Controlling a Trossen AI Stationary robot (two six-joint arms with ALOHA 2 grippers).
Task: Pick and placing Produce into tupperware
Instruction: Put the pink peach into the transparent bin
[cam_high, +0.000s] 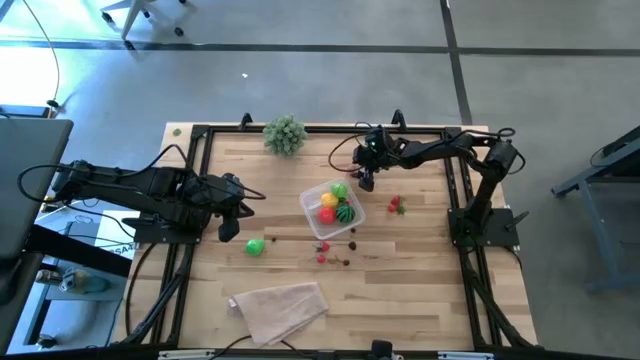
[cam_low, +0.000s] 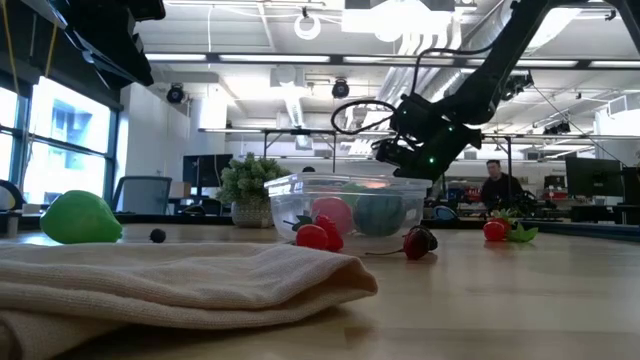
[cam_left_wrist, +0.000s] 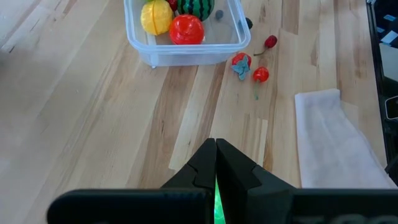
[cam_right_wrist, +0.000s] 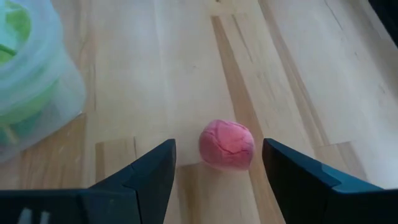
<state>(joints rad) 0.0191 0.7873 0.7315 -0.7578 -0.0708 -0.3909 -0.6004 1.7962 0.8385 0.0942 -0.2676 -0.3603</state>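
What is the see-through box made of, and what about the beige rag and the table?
The clear rounded box looks like thin glossy plastic: the toy fruit shows straight through its walls. The beige cloth looks like soft matte knitted fabric, since it slumps in folds. The pale plank table seems to be smooth-finished wood, with visible grain and board seams.
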